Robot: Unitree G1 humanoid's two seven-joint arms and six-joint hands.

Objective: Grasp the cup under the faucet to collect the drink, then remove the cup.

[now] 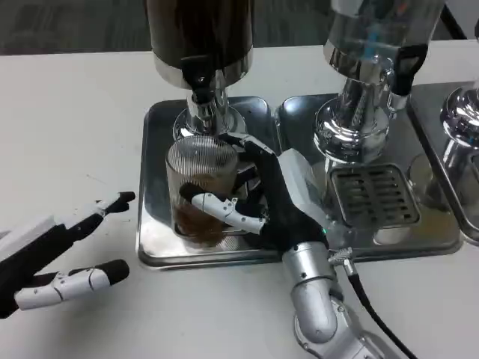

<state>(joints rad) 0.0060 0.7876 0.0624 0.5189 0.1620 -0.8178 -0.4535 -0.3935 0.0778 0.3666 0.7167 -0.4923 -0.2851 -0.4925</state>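
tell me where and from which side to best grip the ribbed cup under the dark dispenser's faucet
Grip the cup around its mid wall, coming in from the robot's right, as the right hand does now. It stands upright and round on the tray, with the faucet right over its mouth, so a top grasp looks blocked. A sideways wrap should keep the drink level.

text: none legible | labels: none | numbers: none
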